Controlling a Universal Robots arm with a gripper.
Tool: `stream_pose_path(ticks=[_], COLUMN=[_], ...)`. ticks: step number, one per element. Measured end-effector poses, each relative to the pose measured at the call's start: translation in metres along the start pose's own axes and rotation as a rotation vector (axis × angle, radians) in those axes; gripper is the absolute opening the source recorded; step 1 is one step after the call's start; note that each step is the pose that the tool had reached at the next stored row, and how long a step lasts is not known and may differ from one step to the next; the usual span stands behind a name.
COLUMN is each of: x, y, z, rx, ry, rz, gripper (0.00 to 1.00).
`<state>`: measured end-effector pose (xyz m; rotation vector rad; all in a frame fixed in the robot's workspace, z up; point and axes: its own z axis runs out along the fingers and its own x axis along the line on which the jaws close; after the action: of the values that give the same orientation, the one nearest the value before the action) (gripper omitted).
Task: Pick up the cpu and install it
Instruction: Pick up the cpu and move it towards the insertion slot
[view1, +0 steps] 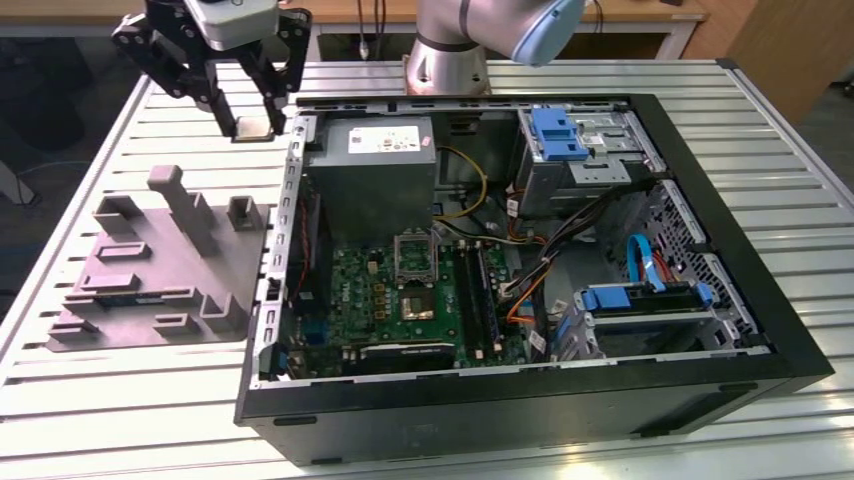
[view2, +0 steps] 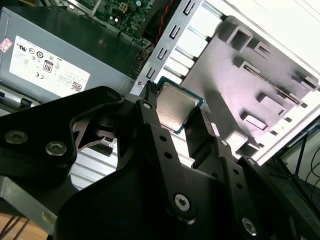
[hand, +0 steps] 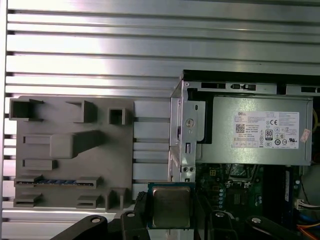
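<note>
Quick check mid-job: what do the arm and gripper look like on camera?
The arm is silver-grey and tubular, with a light blue joint cap. The gripper has a pale grey body and black jointed link fingers, studded with silver screws.

Slatted aluminium table (view1: 134, 400), pale grey, evenly lit. Behind it, a wooden desk (view1: 641, 12) with a white leg. Dark floor (view1: 40, 110) at the exterior view's left; brown wooden panel (view1: 794, 50) at the far corner on its right.
</note>
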<state>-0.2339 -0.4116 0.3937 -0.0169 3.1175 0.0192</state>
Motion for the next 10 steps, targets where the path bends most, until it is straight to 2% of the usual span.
stream_pose_path(ticks=[10], x=[-0.0051], y=[-0.0001], z=[0.0001], rx=[0.0], ry=[0.0], rz=[0.0], gripper=[0.47])
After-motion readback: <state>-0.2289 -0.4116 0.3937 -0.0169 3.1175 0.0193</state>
